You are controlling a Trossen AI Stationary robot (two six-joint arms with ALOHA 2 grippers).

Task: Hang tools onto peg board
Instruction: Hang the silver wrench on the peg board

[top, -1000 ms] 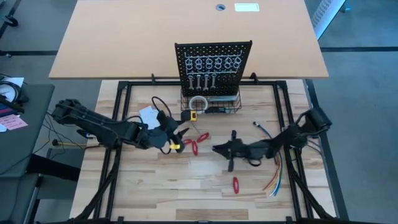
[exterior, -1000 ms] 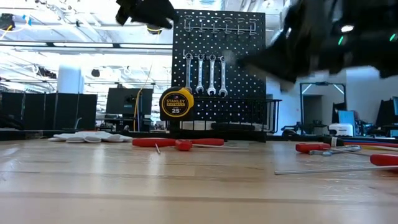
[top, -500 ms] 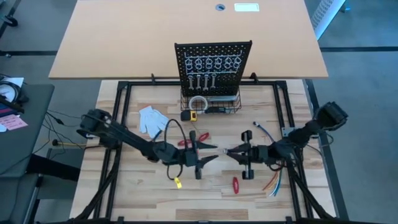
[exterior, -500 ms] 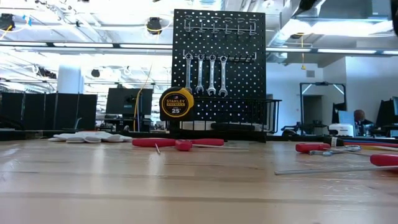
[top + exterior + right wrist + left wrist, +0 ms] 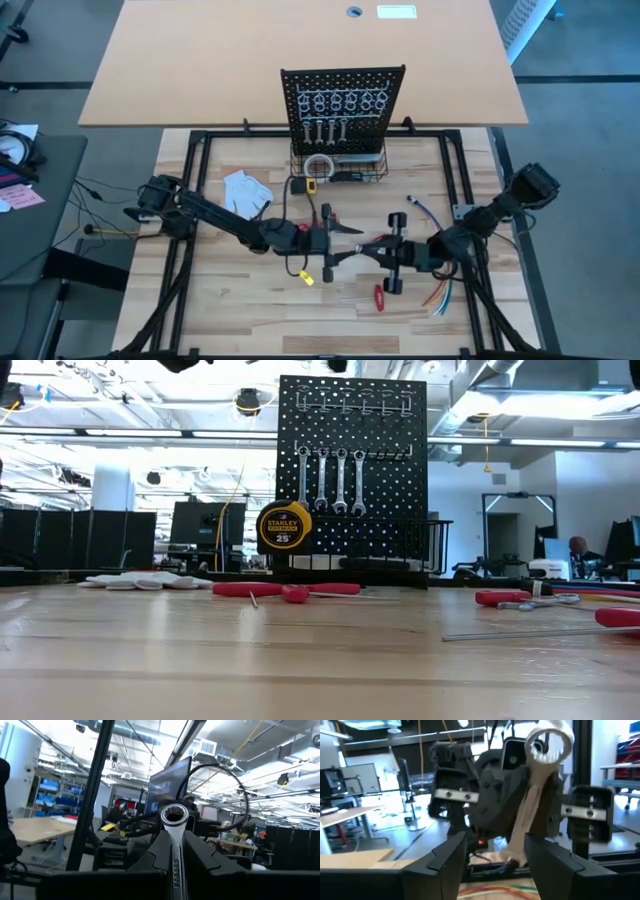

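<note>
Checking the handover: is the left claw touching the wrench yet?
Apart. In the left wrist view the wrench stands between the left claw's open fingers, with a clear gap only on the left; the right claw holds it.

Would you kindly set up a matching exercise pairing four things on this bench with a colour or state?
1 glove
2 tape measure
3 right gripper
4 left gripper

a shut on a wrench
b open, facing the other gripper
c yellow, by the basket
d white, flat on the table

Pairs: 1-d, 2-c, 3-a, 4-b
</note>
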